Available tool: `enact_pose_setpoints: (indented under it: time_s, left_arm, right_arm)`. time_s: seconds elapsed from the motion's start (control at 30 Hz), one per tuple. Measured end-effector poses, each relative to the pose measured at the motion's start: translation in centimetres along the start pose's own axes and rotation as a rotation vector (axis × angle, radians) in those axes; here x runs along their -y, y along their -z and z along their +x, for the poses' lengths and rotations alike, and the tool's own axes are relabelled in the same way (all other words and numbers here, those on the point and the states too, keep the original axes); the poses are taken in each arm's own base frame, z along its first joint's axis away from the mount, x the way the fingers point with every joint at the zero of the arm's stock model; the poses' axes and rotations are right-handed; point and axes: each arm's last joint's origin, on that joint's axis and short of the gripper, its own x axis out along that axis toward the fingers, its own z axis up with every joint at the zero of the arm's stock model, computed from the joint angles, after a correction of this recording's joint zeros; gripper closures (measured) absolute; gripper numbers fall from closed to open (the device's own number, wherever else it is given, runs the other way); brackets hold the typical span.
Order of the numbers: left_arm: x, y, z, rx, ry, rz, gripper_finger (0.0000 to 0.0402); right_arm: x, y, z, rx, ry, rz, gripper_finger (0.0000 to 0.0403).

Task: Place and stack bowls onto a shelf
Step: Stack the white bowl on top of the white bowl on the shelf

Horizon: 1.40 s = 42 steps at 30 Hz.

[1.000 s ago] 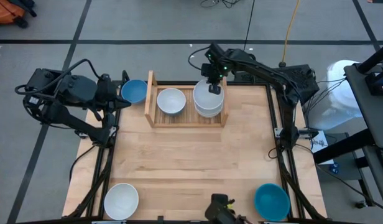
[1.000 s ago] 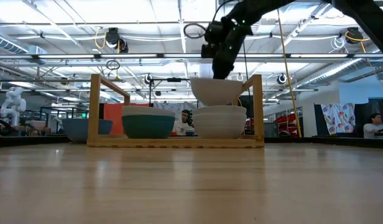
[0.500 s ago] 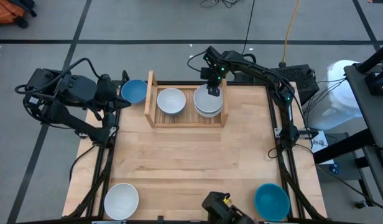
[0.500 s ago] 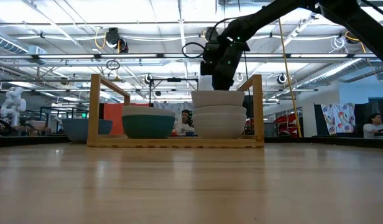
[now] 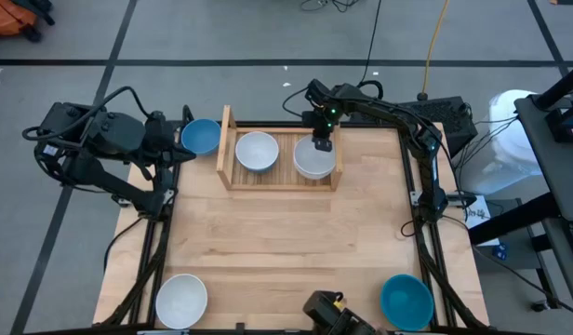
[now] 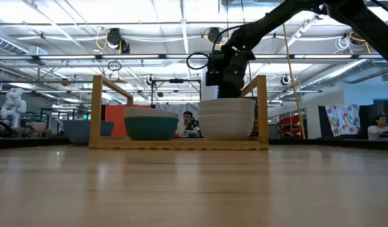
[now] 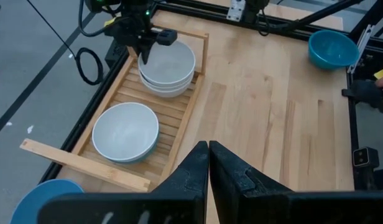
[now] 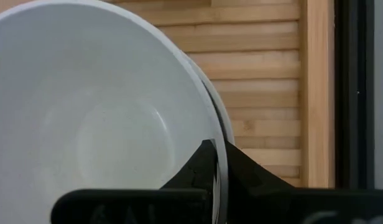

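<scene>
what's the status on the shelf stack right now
Right end effector shut on rim of top white bowl, seated on shelf stack. Left end effector shut, parked off table's left. Nothing in the way.

Blue bowl (image 7: 39,200) cut off at frame corner, lower stacked bowls (image 5: 314,167) mostly hidden

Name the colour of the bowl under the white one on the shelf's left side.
Dark teal bowl; low view.

shelf (image 5: 227,149): two stacked bowls left | bowl stack (image 5: 314,160) right, under right tool (image 5: 321,144)
</scene>
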Motion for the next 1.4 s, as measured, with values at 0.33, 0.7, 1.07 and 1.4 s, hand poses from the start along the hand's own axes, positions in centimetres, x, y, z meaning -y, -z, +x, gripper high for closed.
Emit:
enact_pose_setpoints:
  time_s: [0.33, 0.7, 1.07, 1.4]
  left_arm:
    - [0.0, 0.0, 0.0, 0.000, 0.000, -0.010, 0.0383]
    - [0.0, 0.0, 0.0, 0.000, 0.000, -0.015, 0.0383]
    - [0.0, 0.0, 0.0, 0.000, 0.000, -0.013, 0.0383]
    - [0.0, 0.0, 0.0, 0.000, 0.000, -0.044, 0.0382]
  right_arm:
    - [0.3, -0.7, 0.1, 0.058, 0.048, -0.035, 0.0365]
    - [-1.1, -1.6, -0.1, 0.069, 0.051, -0.136, 0.0287]
    - [-2.1, -2.4, -3.5, 0.143, 0.141, -0.189, 0.0266]
    - [-5.8, -2.8, -10.9, 0.224, 0.366, -0.315, 0.0266]
